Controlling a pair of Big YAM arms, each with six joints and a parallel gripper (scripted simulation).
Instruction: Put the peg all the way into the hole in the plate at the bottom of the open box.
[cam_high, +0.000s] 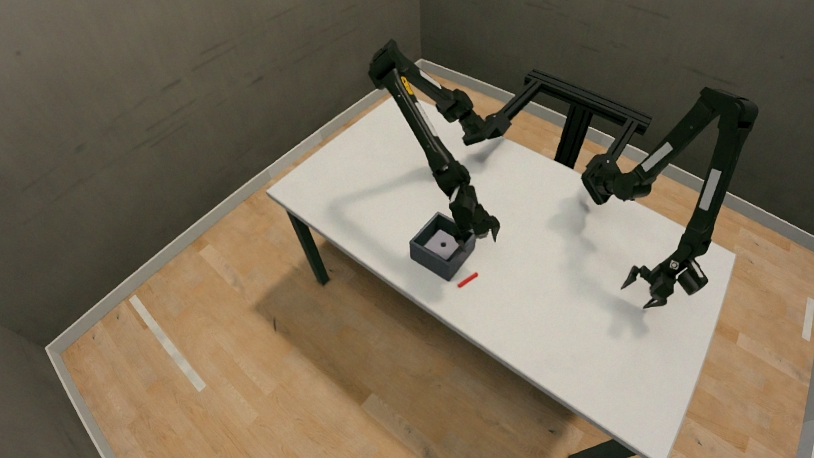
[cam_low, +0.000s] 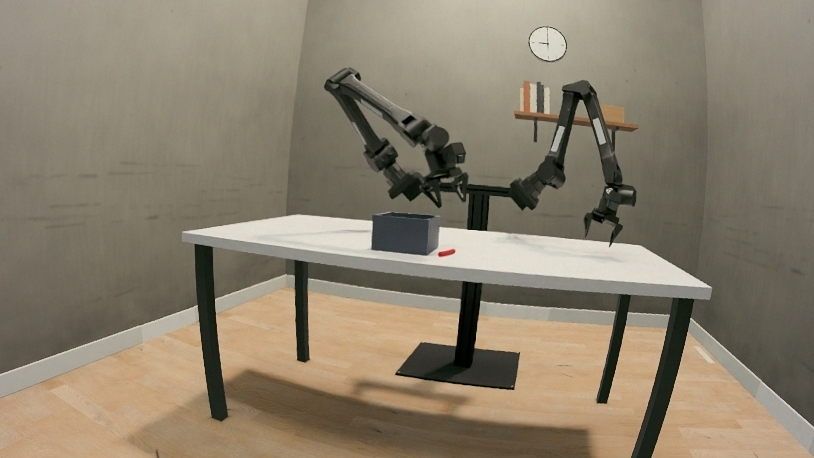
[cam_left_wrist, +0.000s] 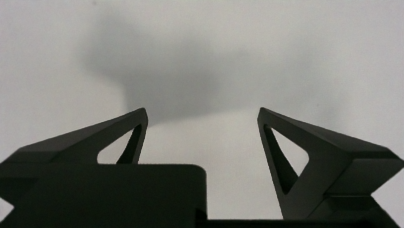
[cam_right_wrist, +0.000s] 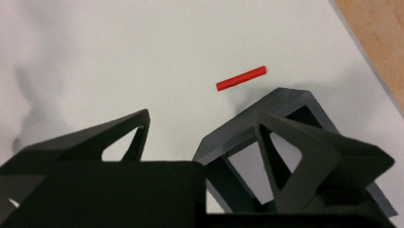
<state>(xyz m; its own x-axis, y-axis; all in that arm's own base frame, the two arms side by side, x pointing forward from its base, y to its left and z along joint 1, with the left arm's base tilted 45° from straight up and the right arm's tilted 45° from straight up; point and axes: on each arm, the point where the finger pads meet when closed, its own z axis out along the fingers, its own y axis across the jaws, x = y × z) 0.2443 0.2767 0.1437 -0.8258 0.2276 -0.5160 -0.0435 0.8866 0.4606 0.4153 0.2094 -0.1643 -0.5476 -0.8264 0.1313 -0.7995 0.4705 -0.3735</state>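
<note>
A red peg (cam_high: 467, 279) (cam_low: 446, 252) (cam_right_wrist: 241, 78) lies flat on the white table, just outside one corner of the box. The dark grey open box (cam_high: 430, 259) (cam_low: 398, 233) (cam_right_wrist: 240, 122) stands upright. At its bottom is a light grey plate (cam_high: 436, 241) (cam_right_wrist: 250, 170) with a dark round hole (cam_high: 443, 244). My right gripper (cam_high: 479, 242) (cam_low: 450, 203) (cam_right_wrist: 201, 114) is open and empty, above the box's edge; one finger hides part of the box in its wrist view. My left gripper (cam_high: 634, 297) (cam_low: 598, 240) (cam_left_wrist: 202, 113) is open and empty above the table, far from peg and box.
The white table (cam_high: 546, 319) (cam_low: 540, 267) has its long edge close beyond the peg and box. A black stand (cam_high: 572, 133) (cam_low: 477, 210) carries both arms at the opposite long side. The right arm reaches over the table towards the box.
</note>
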